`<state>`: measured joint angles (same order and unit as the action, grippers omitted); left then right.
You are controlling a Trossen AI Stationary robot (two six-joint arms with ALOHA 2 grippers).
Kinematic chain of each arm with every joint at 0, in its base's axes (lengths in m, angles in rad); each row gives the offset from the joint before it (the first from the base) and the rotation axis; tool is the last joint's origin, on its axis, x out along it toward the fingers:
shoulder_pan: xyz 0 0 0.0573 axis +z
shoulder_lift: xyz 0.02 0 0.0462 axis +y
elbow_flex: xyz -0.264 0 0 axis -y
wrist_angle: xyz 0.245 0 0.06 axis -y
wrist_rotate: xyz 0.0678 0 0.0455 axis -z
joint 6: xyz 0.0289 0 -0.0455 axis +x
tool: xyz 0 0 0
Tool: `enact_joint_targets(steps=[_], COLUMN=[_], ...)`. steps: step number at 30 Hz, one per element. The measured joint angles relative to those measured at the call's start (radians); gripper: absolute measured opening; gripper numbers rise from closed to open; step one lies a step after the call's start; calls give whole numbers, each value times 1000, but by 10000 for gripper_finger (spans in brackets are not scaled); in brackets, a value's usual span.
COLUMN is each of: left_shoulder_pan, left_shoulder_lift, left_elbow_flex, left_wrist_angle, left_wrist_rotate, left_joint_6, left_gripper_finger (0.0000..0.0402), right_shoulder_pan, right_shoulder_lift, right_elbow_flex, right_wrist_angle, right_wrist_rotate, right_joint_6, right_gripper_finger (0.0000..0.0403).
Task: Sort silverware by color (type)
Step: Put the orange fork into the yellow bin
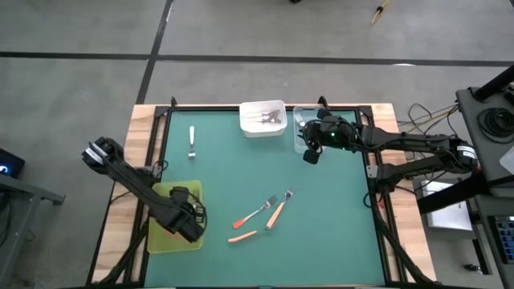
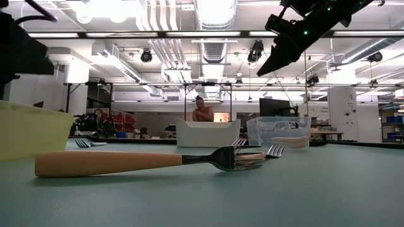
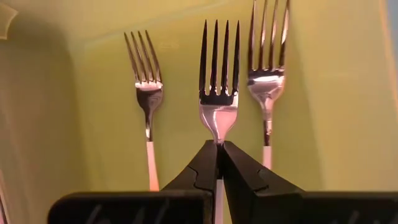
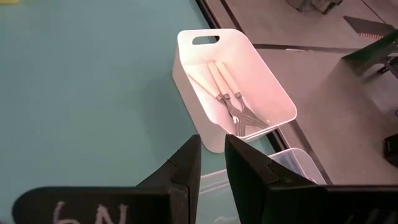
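- Left gripper (image 1: 189, 221): positioned inside the yellow-green tray (image 1: 161, 241) at the near-left corner of the green worktop (image 1: 225, 177). The fingers (image 3: 202, 168) are pressed together, clamping the handle of one fork (image 3: 218, 93) just below its neck.
- In the left wrist view, two further forks lie in that tray, one on each side of the clamped fork (image 3: 147, 93) (image 3: 268, 74); all three point tines-away from the gripper.
- Right gripper (image 1: 311, 154): raised above the worktop at the far right, just beside the clear tray (image 1: 299, 128). The fingers (image 4: 186, 168) stand a narrow gap apart, with nothing between them.
- White tray (image 1: 263, 118): at the far edge of the worktop, left of the clear tray. It holds several light-handled forks (image 4: 233, 102) lying side by side.
- Clear tray: fork tines (image 1: 299, 119) show at its far end; the contents are otherwise hidden by the right arm.
- Loose silverware on the worktop:
  - One white-handled fork (image 1: 192, 142) lies alone at the far left.
  - One red-orange-handled fork (image 1: 253, 214) and one light-orange-handled fork (image 1: 279, 209) lie near the centre, close together.
  - One light-orange-handled fork (image 1: 242, 236) lies just nearer the front edge.
- The low view shows a light-orange fork handle (image 2: 107, 162) lying flat in the foreground.
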<state>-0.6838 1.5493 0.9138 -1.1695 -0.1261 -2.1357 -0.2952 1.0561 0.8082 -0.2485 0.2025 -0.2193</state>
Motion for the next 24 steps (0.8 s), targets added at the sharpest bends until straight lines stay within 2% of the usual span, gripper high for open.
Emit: enact_joint_targets(steps=[12, 24], left_shoulder_pan=[-5, -5], left_shoulder_lift=[90, 113], left_elbow_flex=[0, 0], left_wrist_angle=[-1, 59], left_wrist_rotate=[47, 73], left_joint_6=[6, -43], left_gripper_finger=[0, 12], right_shoulder_pan=[0, 0], right_shoulder_lift=[0, 0], right_elbow_flex=[0, 0], right_wrist_angle=[0, 0], right_wrist_rotate=[0, 0], right_joint_6=[0, -1], right_gripper_finger=[63, 63])
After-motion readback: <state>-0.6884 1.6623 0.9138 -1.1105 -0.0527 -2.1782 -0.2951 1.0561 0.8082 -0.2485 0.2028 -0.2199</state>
